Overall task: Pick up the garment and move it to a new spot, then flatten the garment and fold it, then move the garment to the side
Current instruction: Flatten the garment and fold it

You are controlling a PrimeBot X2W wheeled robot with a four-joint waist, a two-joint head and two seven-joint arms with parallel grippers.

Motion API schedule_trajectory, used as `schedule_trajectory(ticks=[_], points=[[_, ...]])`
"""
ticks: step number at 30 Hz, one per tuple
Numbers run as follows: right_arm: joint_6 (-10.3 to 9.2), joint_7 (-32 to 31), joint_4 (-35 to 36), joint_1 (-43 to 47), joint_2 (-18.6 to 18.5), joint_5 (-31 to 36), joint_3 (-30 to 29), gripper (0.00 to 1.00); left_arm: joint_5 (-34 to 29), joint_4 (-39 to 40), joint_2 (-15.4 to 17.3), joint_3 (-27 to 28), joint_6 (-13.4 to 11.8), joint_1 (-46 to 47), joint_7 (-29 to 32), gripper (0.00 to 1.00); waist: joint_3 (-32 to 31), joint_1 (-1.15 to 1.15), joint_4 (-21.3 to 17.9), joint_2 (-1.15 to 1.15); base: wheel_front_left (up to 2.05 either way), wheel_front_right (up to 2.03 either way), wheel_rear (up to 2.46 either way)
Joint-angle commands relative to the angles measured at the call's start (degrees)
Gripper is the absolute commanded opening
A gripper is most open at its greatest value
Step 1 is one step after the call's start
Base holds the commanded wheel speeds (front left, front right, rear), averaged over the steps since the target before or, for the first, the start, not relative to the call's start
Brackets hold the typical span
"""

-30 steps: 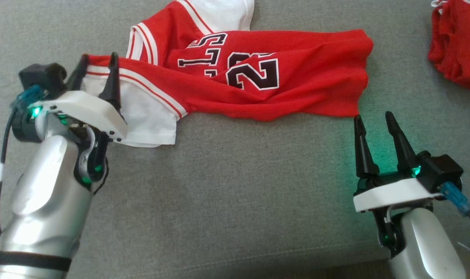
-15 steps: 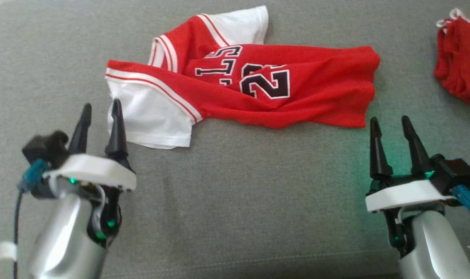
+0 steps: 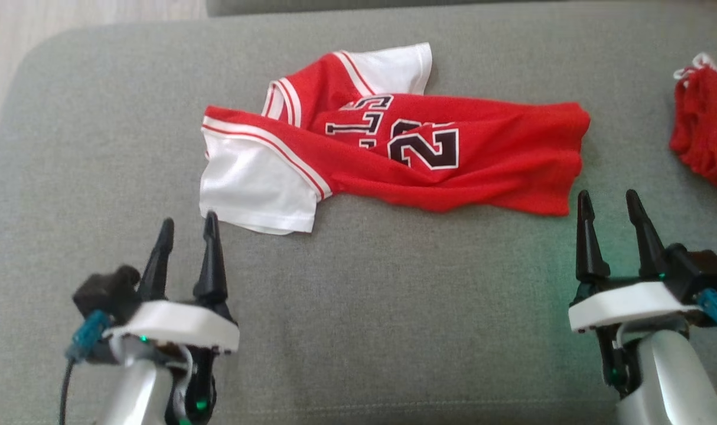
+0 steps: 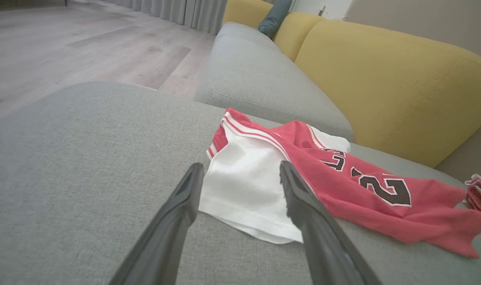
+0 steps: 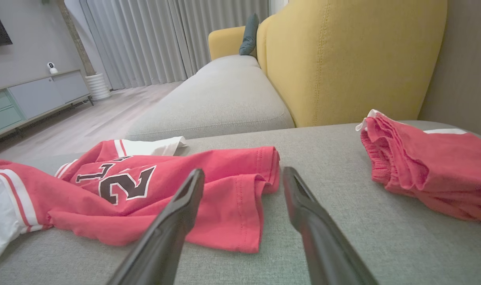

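The garment (image 3: 429, 153) is a red jersey with white sleeves and black numbers, lying crumpled across the grey cushion (image 3: 394, 307). It also appears in the left wrist view as the garment (image 4: 343, 186) and in the right wrist view as the garment (image 5: 165, 190). My left gripper (image 3: 187, 227) stands open just short of the near white sleeve (image 3: 258, 189), holding nothing. My right gripper (image 3: 609, 200) is open too, just below the jersey's red hem corner, with nothing between its fingers. In the wrist views the left gripper (image 4: 240, 174) and right gripper (image 5: 242, 178) show spread, bare fingers.
A second red cloth (image 3: 707, 130) lies bunched at the cushion's right edge, seen also as the red cloth (image 5: 426, 170). A yellow sofa back (image 5: 343, 55) rises behind. Another grey seat (image 4: 260, 83) and wooden floor (image 4: 86, 51) lie to the left.
My left gripper has drawn back from the white sleeve toward me, fingers still spread. The head camera has tilted, so the jersey sits lower in view. The right gripper stays open.
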State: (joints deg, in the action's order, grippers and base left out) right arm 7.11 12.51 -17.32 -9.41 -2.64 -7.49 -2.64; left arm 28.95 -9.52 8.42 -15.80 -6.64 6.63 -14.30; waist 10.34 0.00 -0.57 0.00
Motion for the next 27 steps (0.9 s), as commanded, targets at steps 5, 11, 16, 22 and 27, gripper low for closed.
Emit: schedule_trajectory(ticks=[5,11,16,22,27], points=[[0.37,0.09,2.27,1.48,-0.23,0.22,1.23,1.00,-2.52,1.75,-0.63,2.57,0.01,-1.13,-0.69,1.00,-3.98,0.00,0.70,0.00,0.00,0.00,0.00],[0.37,-0.29,3.39,2.94,-0.23,-0.18,1.90,1.00,-3.67,1.55,-1.50,2.14,0.33,-3.03,-0.69,1.00,-6.63,0.00,1.25,0.00,0.00,0.00,0.00],[0.37,-0.72,4.48,3.95,-0.23,-0.38,2.24,1.00,-4.33,1.62,-1.92,1.82,0.75,-4.26,-0.70,1.00,-7.88,0.00,1.53,0.00,0.00,0.00,0.00],[0.37,-1.14,5.38,4.64,-0.23,-0.58,2.28,1.00,-4.91,1.89,-2.17,1.85,0.91,-4.69,-0.70,1.00,-8.44,0.00,1.70,0.00,0.00,0.00,0.00],[0.37,-1.36,5.73,4.83,-0.23,-0.67,2.29,1.00,-5.11,1.72,-2.22,1.75,1.02,-4.71,-0.70,1.00,-8.51,0.00,1.70,0.00,0.00,0.00,0.00]])
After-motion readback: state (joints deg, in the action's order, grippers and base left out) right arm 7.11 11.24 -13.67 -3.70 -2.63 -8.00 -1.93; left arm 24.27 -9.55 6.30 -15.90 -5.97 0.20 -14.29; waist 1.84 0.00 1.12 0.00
